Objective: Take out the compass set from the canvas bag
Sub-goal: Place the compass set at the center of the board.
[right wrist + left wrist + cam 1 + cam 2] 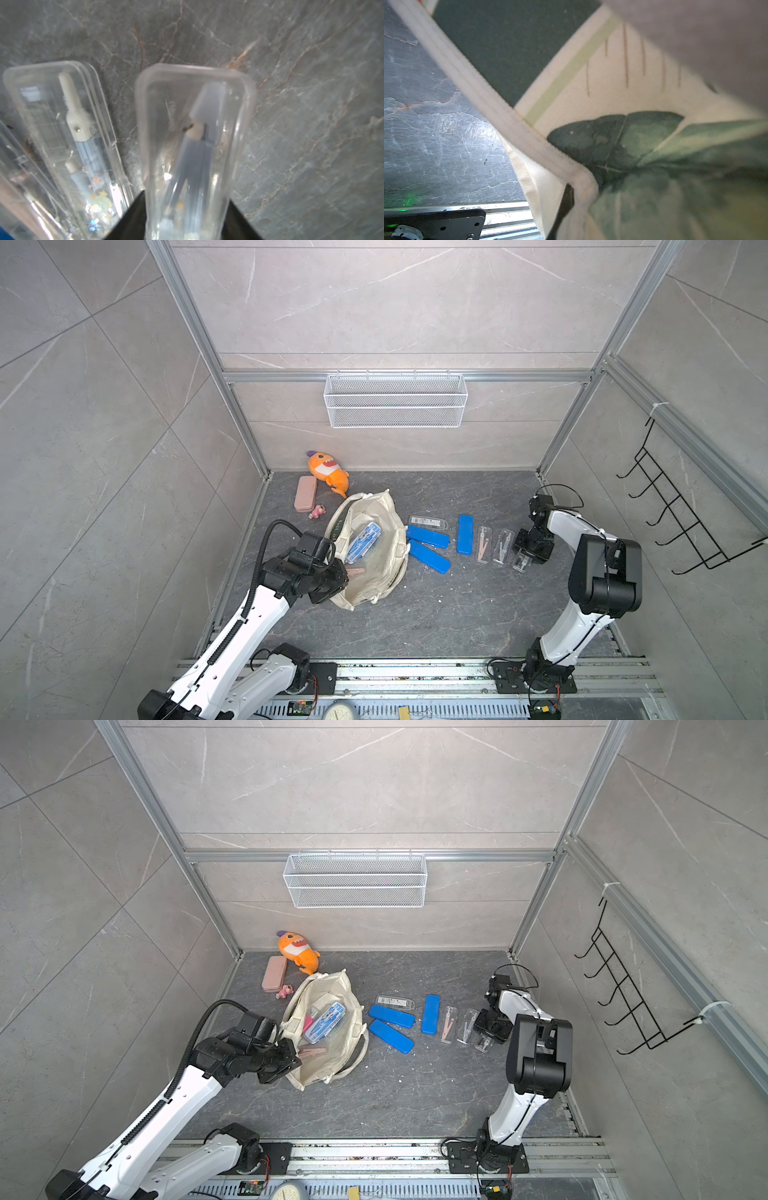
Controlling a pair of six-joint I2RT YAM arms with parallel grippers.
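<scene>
Centre-left, the left gripper (341,572) pinches the rim of the cream canvas bag (397,537), a blue-tinted plastic compass set (364,542) inside; centre-right, the right gripper (187,224) straddles a clear plastic compass case (193,124), clamped or loose I cannot tell, and a tilted drop could hit the neighbouring clear case (68,128)

Both top views look steeply down from high over the near edge onto the whole dark grey marbled tabletop (457,614), sharing almost the same scene. The left wrist camera sits very close against the cream canvas bag (612,83). The right wrist camera looks at close range along a clear plastic compass case (195,135), with that tabletop behind it.
</scene>
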